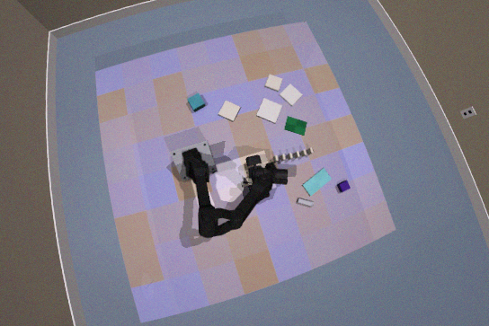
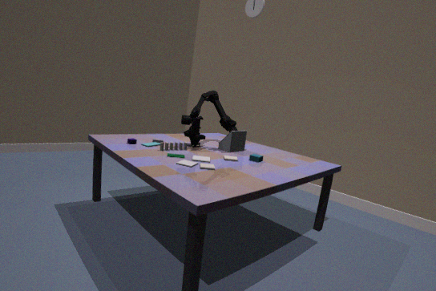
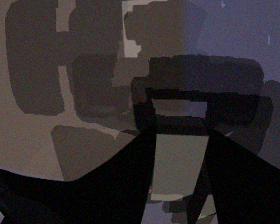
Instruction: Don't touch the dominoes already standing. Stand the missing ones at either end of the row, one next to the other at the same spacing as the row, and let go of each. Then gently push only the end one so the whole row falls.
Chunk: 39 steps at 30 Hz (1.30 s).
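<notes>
A row of several thin pale dominoes (image 1: 295,154) (image 2: 171,146) stands upright on the table; in the top view its left end is close to the arm's wrist. My gripper (image 1: 249,174) (image 2: 195,145) (image 3: 180,135) points down at table height, between the row and the robot's base. It is shut on a pale domino (image 3: 180,162), with a finger against each side in the wrist view. Part of another pale piece (image 3: 208,206) shows by the right finger, mostly hidden; it looks like a second loose domino. The fingertips are largely hidden in the top view.
White and cream flat tiles (image 1: 270,110) (image 2: 201,159) and a green tile (image 1: 296,126) (image 2: 175,155) lie beyond the row. A turquoise slab (image 1: 316,181), a pale bar (image 1: 305,202) and a purple block (image 1: 343,186) lie right. A teal block (image 1: 196,101) lies beyond the base.
</notes>
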Tool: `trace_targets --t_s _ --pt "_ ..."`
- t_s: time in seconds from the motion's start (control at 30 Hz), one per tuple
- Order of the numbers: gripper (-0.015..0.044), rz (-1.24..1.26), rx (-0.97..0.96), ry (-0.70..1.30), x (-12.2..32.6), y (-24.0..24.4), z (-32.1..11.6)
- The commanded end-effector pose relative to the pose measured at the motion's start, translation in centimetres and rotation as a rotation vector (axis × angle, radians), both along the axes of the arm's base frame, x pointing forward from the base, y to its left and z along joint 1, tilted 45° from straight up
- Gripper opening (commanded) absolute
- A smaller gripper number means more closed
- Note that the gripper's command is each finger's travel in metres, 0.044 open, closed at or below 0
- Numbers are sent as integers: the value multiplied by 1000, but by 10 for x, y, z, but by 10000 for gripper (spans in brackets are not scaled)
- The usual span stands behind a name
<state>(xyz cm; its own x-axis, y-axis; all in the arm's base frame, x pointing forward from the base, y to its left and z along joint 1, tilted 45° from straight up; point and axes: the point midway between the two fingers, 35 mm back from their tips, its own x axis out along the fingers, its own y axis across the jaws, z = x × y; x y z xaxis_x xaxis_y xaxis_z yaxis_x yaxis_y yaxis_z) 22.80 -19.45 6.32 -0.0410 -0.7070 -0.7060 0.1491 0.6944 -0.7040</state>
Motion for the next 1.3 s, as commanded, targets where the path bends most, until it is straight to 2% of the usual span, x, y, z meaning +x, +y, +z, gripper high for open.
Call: trace_targets --t_s 0.0,0.23,0.67,0.97,1.27 --pt "107 4 3 1 0 0 -1" --pt "107 4 3 1 1 6 5" --pt "107 10 10 9 10 103 119" --pt "107 15 11 14 12 104 121" --pt "107 180 24 168 79 70 161"
